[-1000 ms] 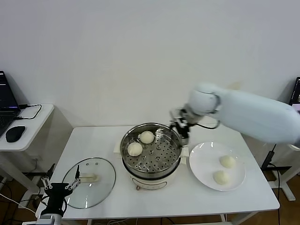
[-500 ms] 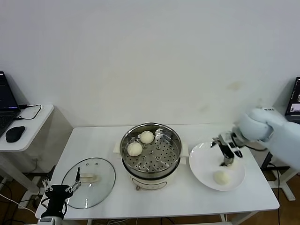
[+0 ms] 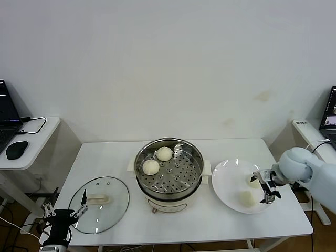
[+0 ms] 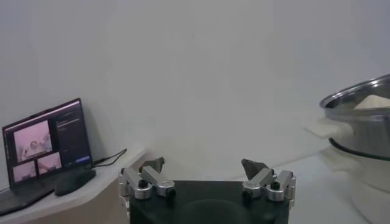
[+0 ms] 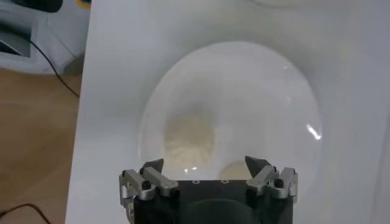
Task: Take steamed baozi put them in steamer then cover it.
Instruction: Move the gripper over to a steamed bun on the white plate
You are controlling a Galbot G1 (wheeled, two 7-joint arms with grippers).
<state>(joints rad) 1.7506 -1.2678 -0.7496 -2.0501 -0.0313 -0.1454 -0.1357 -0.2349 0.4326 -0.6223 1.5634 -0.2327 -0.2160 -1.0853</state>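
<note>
Head view shows the right claw [image 3: 266, 186] down at the white plate [image 3: 227, 184], fingers spread wide and holding nothing, poised at the two steamed baozi [image 3: 247, 198] left on that plate, with the farther bun partly hidden behind it. The other two buns [image 3: 151, 167] already sit on the perforated floor of the steamer [image 3: 169, 169], toward its far-left side, so the job looks about half done: the step in hand is the third pickup. From the right wrist view the spread fingers frame one bun [image 5: 189, 140] lying on the plate just ahead of the claw [image 5: 207, 170], slightly toward one finger and not centred. The next move, as I judge it, calls for lowering a little, centring the soft bun between the fingers, and closing gently enough not to squash it before carrying it across to the open basket. The cover [image 3: 100, 203] lies flat on the bench [image 3: 210, 220] left of the steamer, handle up, waiting for the last step. The left claw [image 3: 64, 214] is parked well up at the near-left bench edge beside the cover, also spread and empty. Compared with a second ago, the right arm has left the steamer's far rim and swung out to the plate, dropping lower; the buns and the cover have not moved.
</note>
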